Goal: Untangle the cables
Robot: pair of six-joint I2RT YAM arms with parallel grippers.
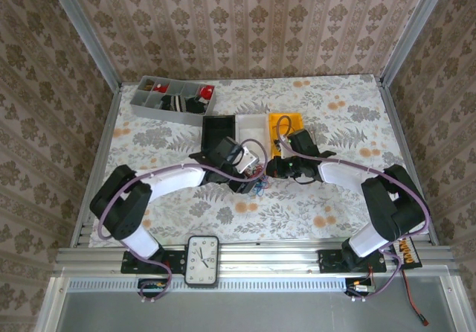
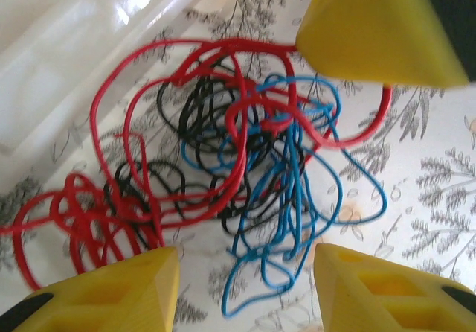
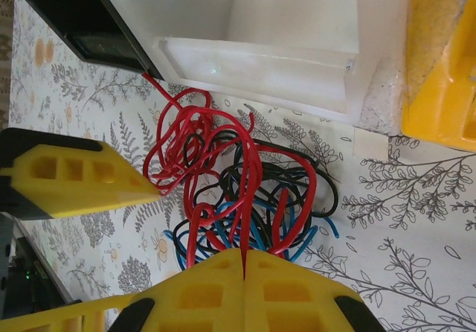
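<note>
three cables (image 1: 255,185) lie knotted just beside the white bin (image 3: 260,56). right gripper (image 3: 244,261) is clenched on the red cable (image 2: 238,120); left gripper (image 2: 245,265) hangs released above the knot. i'd pin the blue cable (image 2: 294,161) there, then draw red slowly away from the bin. all, black cable (image 2: 197,112) included, are thin, glossy, springy curls.
</note>
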